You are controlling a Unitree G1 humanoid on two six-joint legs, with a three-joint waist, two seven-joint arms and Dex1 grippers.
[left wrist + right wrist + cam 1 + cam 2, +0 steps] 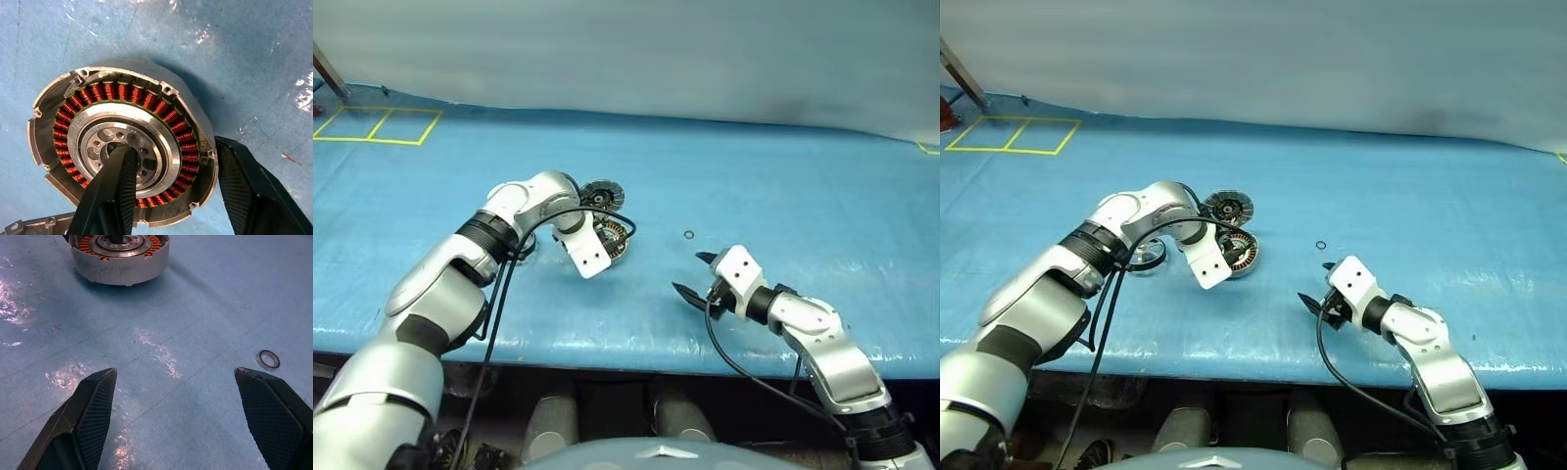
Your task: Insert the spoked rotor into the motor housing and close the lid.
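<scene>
- The motor housing (122,147) is a round, flat, silver-grey puck with a bumpy, notched rim. It lies flat on the blue table cover (783,186), a bit left of the middle, with its open side facing up.
- Inside the housing is a ring of shiny orange copper coils. In the middle sits a smooth silver hub with small round holes.
- The lid (1228,207) is a round grey disc just behind the housing, on the far side. It is tipped up, so its inner face shows, with silver wedges around a dark middle.
- The spoked rotor (1147,255) is a small flat wheel with a shiny rim and a dark middle. It lies flat on the cover to the left of the housing, partly hidden by the left arm.
- The left gripper (171,186) points steeply down over the housing. One black ribbed finger reaches into the hub and the other sits outside the rim. I cannot tell if it is squeezing.
- The right gripper (693,275) hovers low over the cover on the near right, with its jaws spread wide and holding nothing.
- A tiny thin metal ring (268,359) lies flat on the cover, just past the right gripper.
- The cover is smooth, shiny and a little wrinkled.
</scene>
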